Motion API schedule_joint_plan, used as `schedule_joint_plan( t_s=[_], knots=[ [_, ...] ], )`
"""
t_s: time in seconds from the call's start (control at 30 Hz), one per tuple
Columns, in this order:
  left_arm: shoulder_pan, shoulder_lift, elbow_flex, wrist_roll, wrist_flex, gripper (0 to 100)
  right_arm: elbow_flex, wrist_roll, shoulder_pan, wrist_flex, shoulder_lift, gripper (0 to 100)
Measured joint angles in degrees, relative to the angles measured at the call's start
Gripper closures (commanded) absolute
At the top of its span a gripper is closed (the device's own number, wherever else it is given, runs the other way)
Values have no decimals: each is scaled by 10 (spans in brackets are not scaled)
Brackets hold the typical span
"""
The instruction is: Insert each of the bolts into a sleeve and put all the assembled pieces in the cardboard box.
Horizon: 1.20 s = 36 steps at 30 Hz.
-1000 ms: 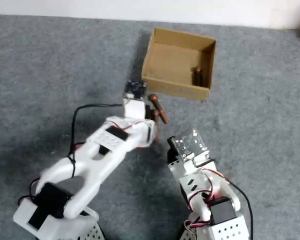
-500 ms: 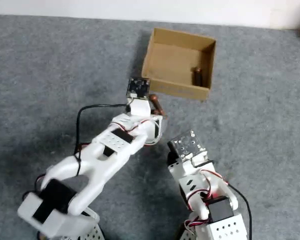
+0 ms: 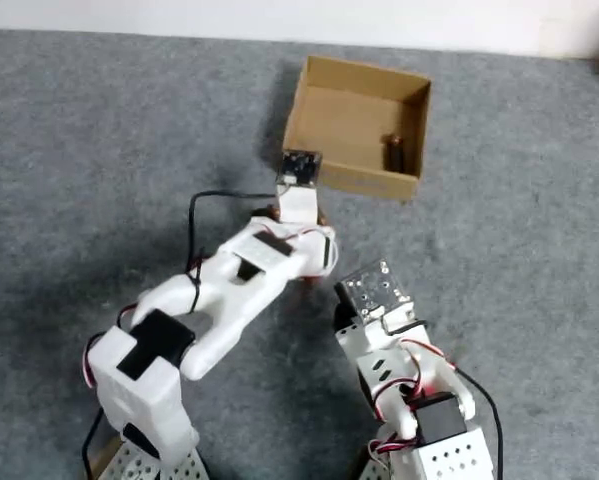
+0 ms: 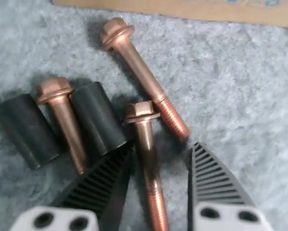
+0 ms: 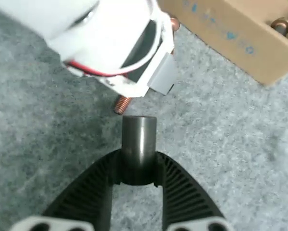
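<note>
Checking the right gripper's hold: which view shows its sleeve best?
The right wrist view: the sleeve sits clamped in the right gripper, its far end free. In the high view the right wrist covers it; the left wrist view looks at two other sleeves and three bolts.

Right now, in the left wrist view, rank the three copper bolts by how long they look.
Largest: box-side bolt and straddled bolt inside the end effector look alike; latter is cut off.
Smallest: short bolt.
</note>
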State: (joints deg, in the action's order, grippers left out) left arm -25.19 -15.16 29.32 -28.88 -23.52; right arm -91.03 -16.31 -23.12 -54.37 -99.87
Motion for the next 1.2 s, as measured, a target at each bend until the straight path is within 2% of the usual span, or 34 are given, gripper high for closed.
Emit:
schedule_joint_plan(
  t_s=[0.23, 0.37, 0.7, 0.8, 1.0, 1.2],
  knots=[
    [0, -15, -50, -4, -85, 838, 0, 0, 0, 0, 0, 993],
    [1, -15, -56, -4, -109, 995, 0, 0, 0, 0, 0, 993],
    [0, -15, -58, -2, -113, 995, 0, 0, 0, 0, 0, 993],
    [-11, -7, -41, 36, -113, 995, 0, 0, 0, 0, 0, 993],
    [-40, 90, 57, 111, -112, 995, -1, 0, 0, 0, 0, 993],
    [-50, 275, 175, 164, -120, 995, -1, 0, 0, 0, 0, 993]
  ],
)
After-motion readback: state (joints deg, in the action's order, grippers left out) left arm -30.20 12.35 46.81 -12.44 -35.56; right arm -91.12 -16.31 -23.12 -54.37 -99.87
